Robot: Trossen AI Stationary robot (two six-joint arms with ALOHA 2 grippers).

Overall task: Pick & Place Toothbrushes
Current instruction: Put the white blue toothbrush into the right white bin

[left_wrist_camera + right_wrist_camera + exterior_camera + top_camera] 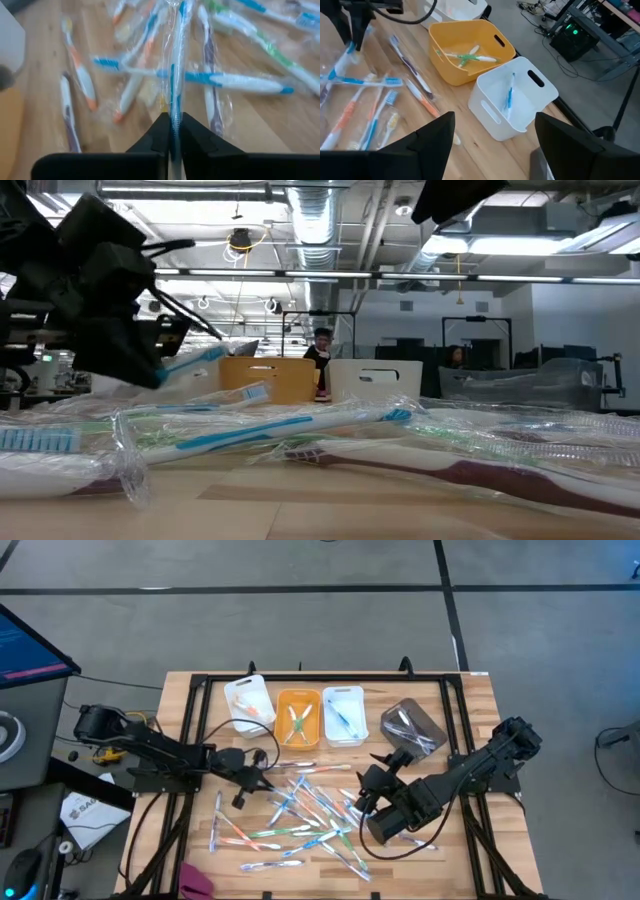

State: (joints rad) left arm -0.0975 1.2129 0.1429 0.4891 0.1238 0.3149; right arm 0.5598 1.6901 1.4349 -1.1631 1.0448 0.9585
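Note:
Many wrapped toothbrushes [300, 815], mostly blue and white with some orange and green, lie scattered flat on the wooden table [470, 705]. My left gripper [243, 778] is over the pile's left edge, shut on a blue-and-white wrapped toothbrush [176, 75]. My right gripper [368, 790] hovers open at the pile's right side, touching nothing; in its wrist view the fingers [440, 135] stand wide apart. The orange bin [465, 50] holds green brushes, and the white bin [512, 97] holds a blue one. My left gripper [172, 135] pinches one end of the blue-and-white toothbrush [173, 117] between its two fingers, wrapper included. The brush runs on from the fingertips along their line. In the low view the brush [195, 362] sticks out of the gripper above the pile, lifted clear.
Along the far edge stand a tilted white bin [250, 700], the orange bin [297, 717], a white bin [343, 715] and a grey-clear bin [413, 727]. A black frame [300, 677] borders the table. Black cables loop near the left arm [230, 740]. People sit in the room behind [322, 345].

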